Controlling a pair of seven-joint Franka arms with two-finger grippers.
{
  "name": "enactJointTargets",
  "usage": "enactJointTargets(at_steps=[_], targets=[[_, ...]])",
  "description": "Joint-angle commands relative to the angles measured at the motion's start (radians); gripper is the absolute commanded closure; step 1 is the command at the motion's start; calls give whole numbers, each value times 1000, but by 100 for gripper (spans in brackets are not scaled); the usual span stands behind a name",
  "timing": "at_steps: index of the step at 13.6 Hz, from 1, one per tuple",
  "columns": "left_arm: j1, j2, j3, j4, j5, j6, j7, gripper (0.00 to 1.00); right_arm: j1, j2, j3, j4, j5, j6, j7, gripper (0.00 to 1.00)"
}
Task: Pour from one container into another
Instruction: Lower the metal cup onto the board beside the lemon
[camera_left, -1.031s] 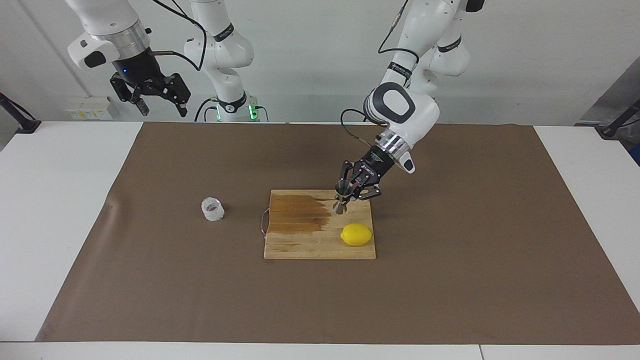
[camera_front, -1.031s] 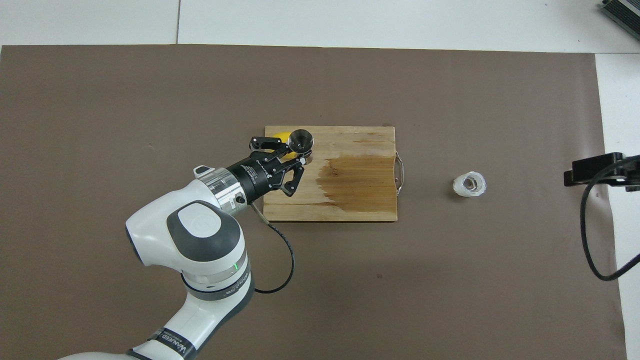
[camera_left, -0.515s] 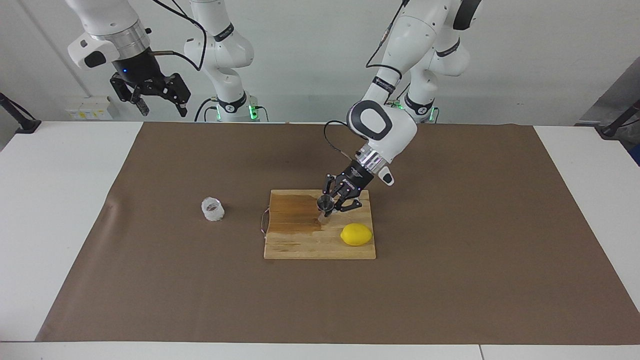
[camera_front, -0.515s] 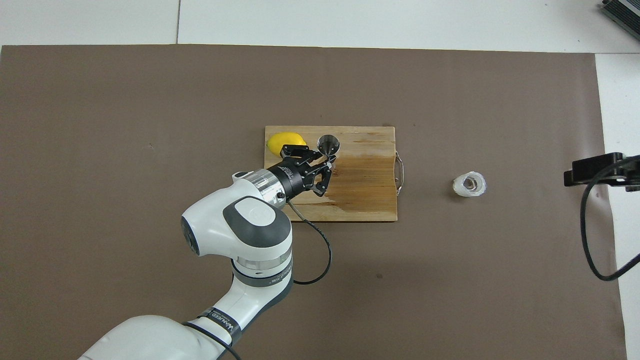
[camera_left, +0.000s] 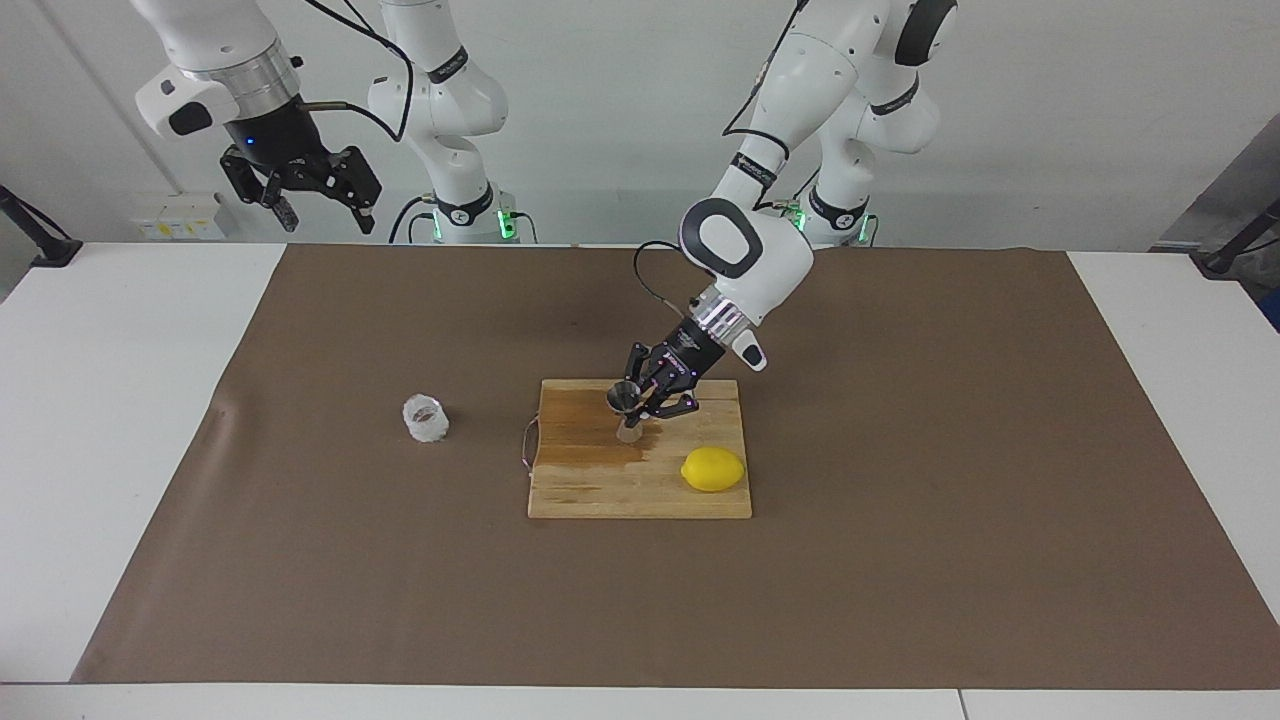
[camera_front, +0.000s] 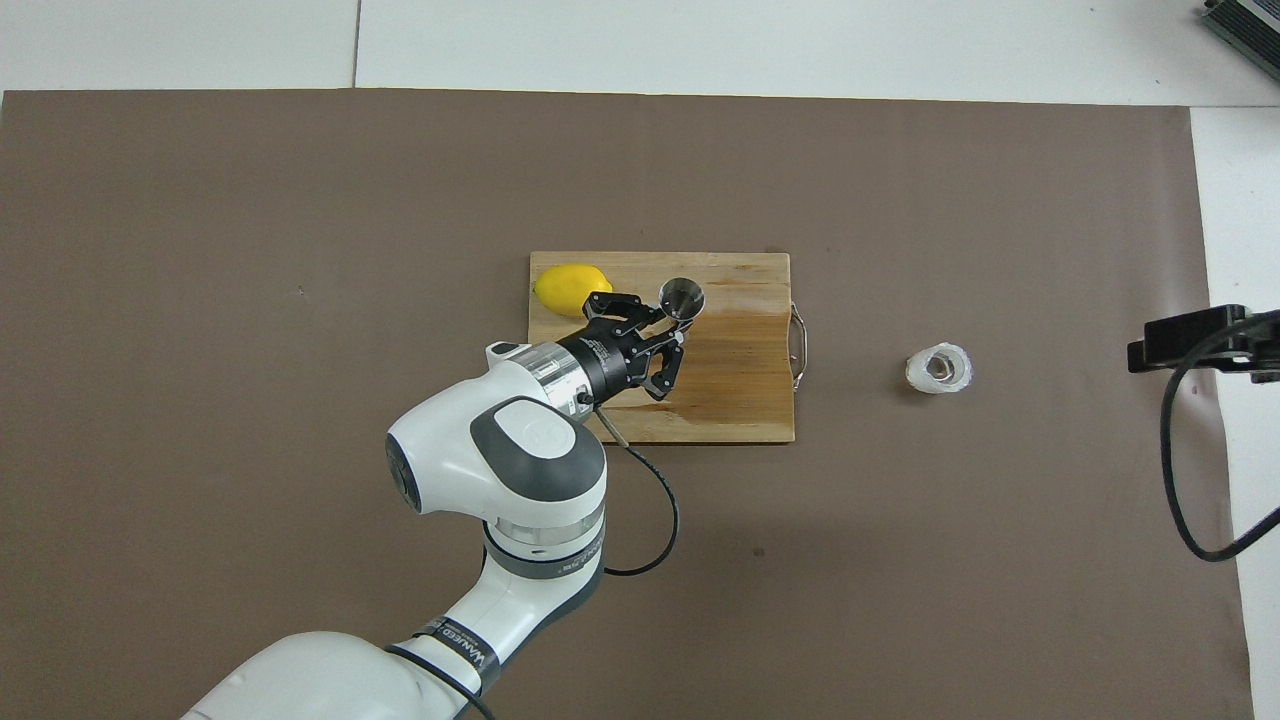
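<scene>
The small shiny steel hourglass-shaped jigger (camera_left: 627, 412) sits just below the centre of the facing frame, upright, mouth open to the ceiling, with its foot low over the rectangular wooden cutting board (camera_left: 600, 490), and whether it touches the wood cannot be told. In the overhead frame the jigger (camera_front: 682, 297) shows as a round steel mouth over the board's (camera_front: 740, 400) upper middle. Clamped on it is the left gripper (camera_left: 640, 400), black fingers (camera_left: 664, 403) closed around the jigger's narrow waist, the hand slanting down from the upper right of the facing frame. From overhead the left gripper (camera_front: 672, 322) comes in from the lower left, and the jigger sits right at its tips.

Just beside it, at the board's lower right in the facing frame, lies a yellow lemon (camera_left: 713, 469); overhead the lemon (camera_front: 566, 288) is at the board's upper left corner, close by the gripper's knuckles. A dark wet stain (camera_left: 580, 425) covers the board's upper left part in the facing frame.

Left of the board, alone on the brown table mat (camera_left: 900, 560), stands the small clear faceted whitish cup (camera_left: 425, 419), well apart from the jigger; overhead the cup (camera_front: 939, 368) is right of centre.

Upper left of the facing frame, the right gripper (camera_left: 318, 207) hangs high, fingers spread and holding nothing, waiting.
</scene>
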Motion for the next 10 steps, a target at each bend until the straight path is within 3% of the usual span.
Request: enactJointTargets(at_steps=[1, 10], targets=[[-12, 31, 7, 28, -5, 20, 20, 100, -14, -18, 4, -16, 19, -1, -25, 0], [-10, 51, 7, 28, -4, 12, 68, 100, -14, -18, 4, -16, 19, -1, -25, 0]])
